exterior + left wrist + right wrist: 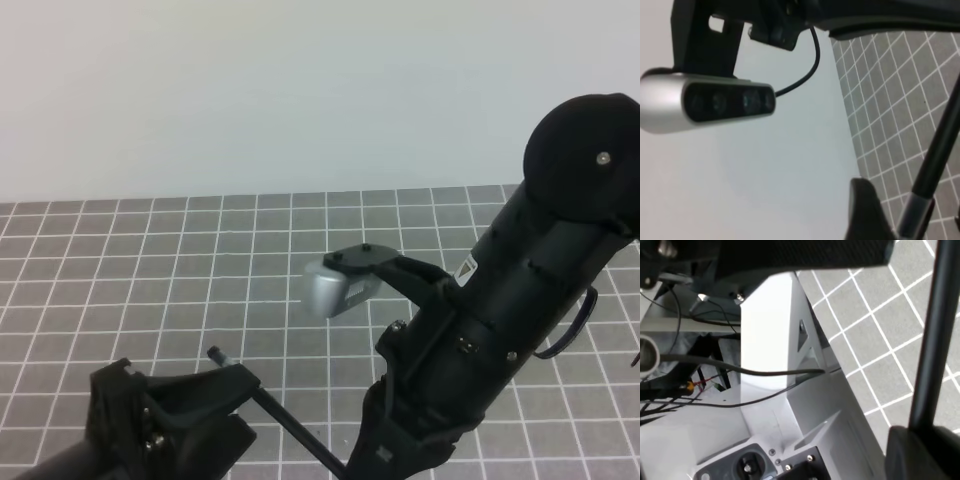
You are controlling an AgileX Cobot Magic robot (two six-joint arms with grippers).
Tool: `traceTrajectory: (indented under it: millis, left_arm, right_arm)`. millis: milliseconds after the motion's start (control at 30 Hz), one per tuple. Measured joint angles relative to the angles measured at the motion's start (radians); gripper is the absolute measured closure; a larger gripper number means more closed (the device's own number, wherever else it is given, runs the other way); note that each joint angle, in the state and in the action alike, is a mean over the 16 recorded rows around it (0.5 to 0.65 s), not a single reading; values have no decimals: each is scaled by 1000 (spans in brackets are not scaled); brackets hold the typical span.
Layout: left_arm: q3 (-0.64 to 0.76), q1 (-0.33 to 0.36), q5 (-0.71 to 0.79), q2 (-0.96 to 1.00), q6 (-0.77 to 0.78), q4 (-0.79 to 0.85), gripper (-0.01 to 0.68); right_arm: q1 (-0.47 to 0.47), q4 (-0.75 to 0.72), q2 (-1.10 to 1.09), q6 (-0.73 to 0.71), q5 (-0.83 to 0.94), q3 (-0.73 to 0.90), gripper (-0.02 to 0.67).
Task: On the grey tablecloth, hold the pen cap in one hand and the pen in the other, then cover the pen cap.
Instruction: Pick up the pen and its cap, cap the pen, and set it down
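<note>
- Exterior high view: the pen slants above the grey tablecloth, one end at the left gripper and the other running down toward the right gripper, which is hidden under its own arm at the bottom edge
- A short dark stub at the pen's upper-left end, past a small pale band, looks like the pen cap; I judge it already seated on the pen, though it is too small to be sure
- The silver wrist camera of the right arm hangs over the middle of the cloth
- Left wrist view: one finger stands clear of the pen, with cloth showing between them, so the left jaws are spread wide and grip nothing; letting go fits a cap that is already on
- Right wrist view: the pen runs straight down into the dark pad of the right gripper; only that pad shows, but since the pen stays aloft with the left off it, I take the right to be clamped on the pen, carrying it alone
</note>
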Motion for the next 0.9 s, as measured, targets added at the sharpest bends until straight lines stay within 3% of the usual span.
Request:
traceTrajectory:
  millis: [367, 667, 900]
  left_arm:
    - [0, 0, 70, -2, -102, -76, 352]
    - [0, 0, 93, -2, -214, -130, 531]
    - [0, 0, 94, -2, -366, -133, 647]
  right_arm:
    - [0, -105, 0, 58, -30, 0, 583]
    - [-1, -239, 0, 190, -170, 0, 583]
    - [-2, -419, 0, 428, -317, 7, 583]
